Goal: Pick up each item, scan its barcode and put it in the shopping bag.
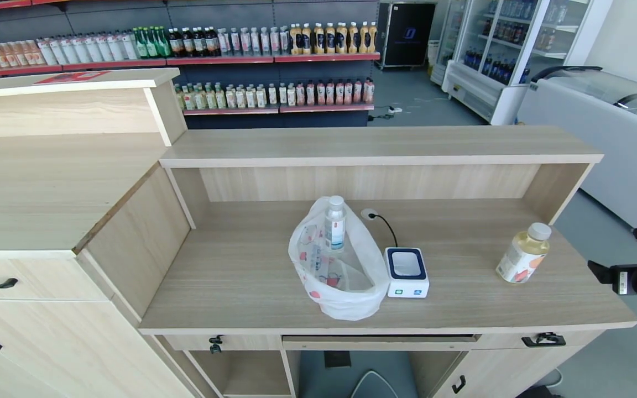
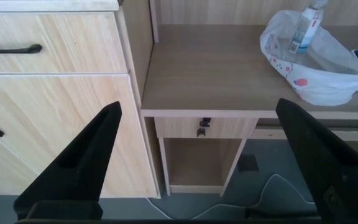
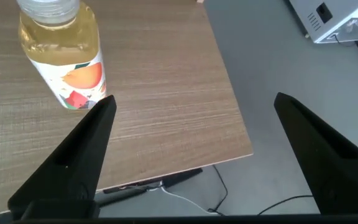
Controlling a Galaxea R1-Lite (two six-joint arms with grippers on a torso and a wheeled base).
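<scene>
A white shopping bag (image 1: 340,271) with red prints stands open on the wooden counter (image 1: 241,276), and a clear bottle (image 1: 335,224) with a blue label stands upright in it. A white barcode scanner (image 1: 406,271) sits just right of the bag. A yellow juice bottle (image 1: 523,253) with a white cap stands upright near the counter's right end. My right gripper (image 3: 194,155) is open, off the counter's right edge and right of the juice bottle (image 3: 61,53). My left gripper (image 2: 197,162) is open, raised in front of the cabinet, left of the bag (image 2: 309,59).
A raised shelf (image 1: 379,145) runs along the back of the counter, with a taller cabinet (image 1: 58,166) on the left. The scanner's black cable (image 1: 386,224) runs to a hole in the counter. Store shelves with bottles and fridges stand behind.
</scene>
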